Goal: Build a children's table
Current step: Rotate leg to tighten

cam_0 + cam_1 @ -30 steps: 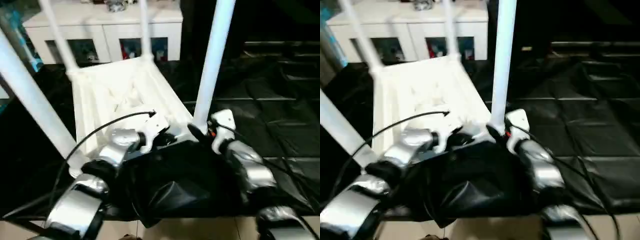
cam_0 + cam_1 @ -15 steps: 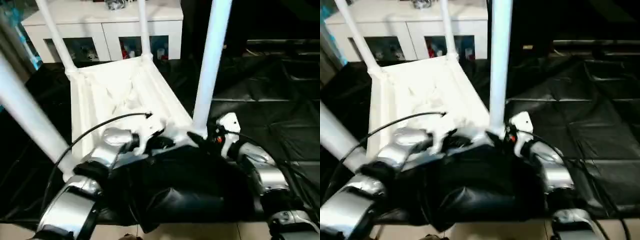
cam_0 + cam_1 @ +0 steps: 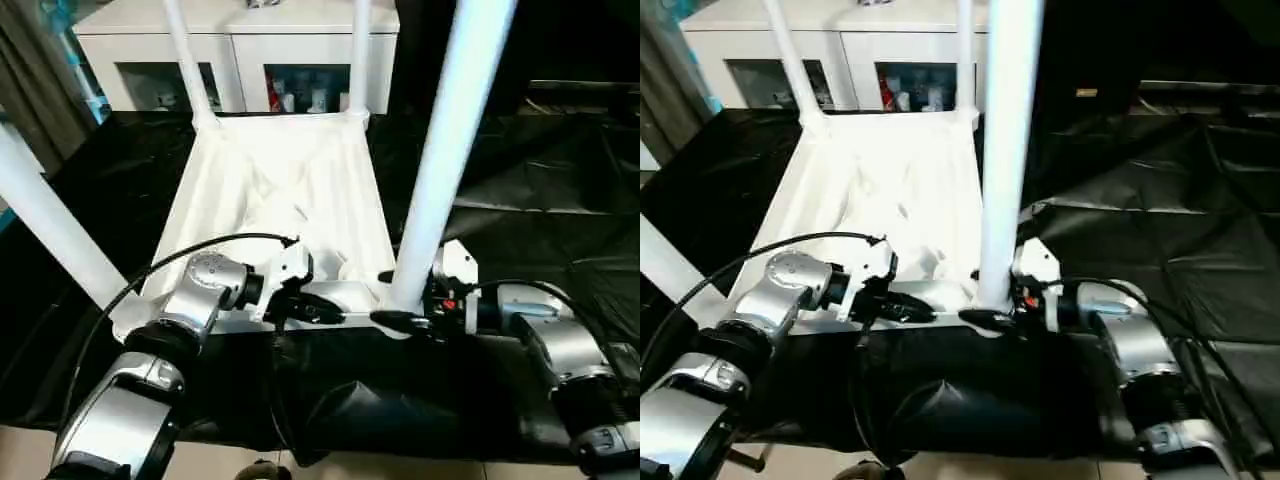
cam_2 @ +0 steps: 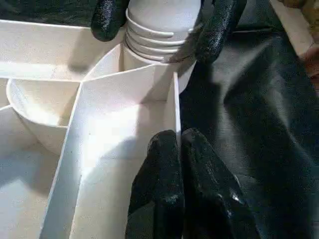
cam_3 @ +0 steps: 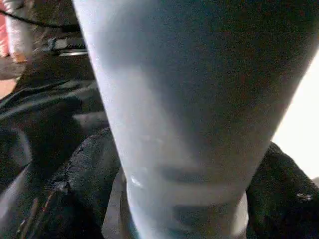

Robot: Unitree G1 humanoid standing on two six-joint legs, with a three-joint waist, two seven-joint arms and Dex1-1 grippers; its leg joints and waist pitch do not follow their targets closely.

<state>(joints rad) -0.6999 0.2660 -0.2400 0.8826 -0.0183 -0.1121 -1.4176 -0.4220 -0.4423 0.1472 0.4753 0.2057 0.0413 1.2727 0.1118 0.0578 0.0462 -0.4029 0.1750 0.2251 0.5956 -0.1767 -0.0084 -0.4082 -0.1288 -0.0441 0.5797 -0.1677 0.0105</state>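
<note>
The right gripper [image 3: 400,305] clamps the near-right leg [image 3: 450,150] at its socket; the left gripper [image 4: 174,149], fingers together, braces the tabletop [image 3: 290,190] rim. Twist squarely, keeping the leg upright

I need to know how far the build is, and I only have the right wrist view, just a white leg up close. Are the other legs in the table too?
Observer: Yes. The children's table lies upside down on the black-covered work table, with four legs standing up from its corners.
Operator: Where are the left jaws?
Observer: The left jaws are shut, tips against the table's near rim, close to the socket of the near right leg, the one you see.
Operator: What's beyond the far side?
Observer: A white cabinet stands behind the work table.
</note>
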